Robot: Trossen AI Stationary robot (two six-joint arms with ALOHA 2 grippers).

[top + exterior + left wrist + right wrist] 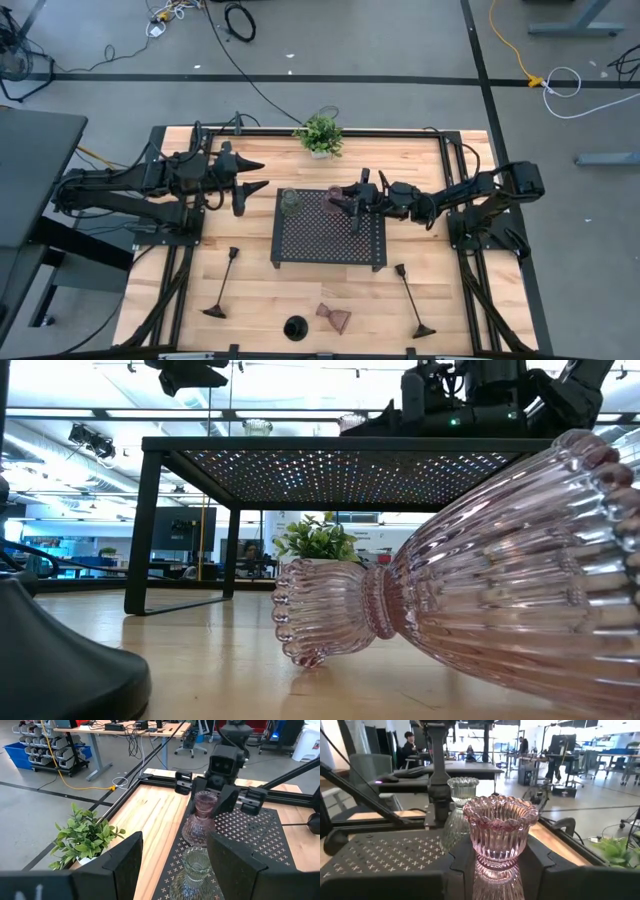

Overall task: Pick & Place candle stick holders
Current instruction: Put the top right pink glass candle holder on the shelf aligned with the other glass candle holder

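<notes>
Pink holder [500, 840] going onto the tray [330, 245]
Right gripper [352, 203] jaws clamp it — lower it upright beside the greenish holder [290, 201], release gently; left gripper [250, 177] jaws wide, empty

I'm seeing ribbed, glossy pink glass holder [499, 837] and clear greenish glass holder [457, 810] standing on the matt black perforated metal tray [329, 240]; the worktop [260, 290] is showing pale, smooth wood planks.
</notes>
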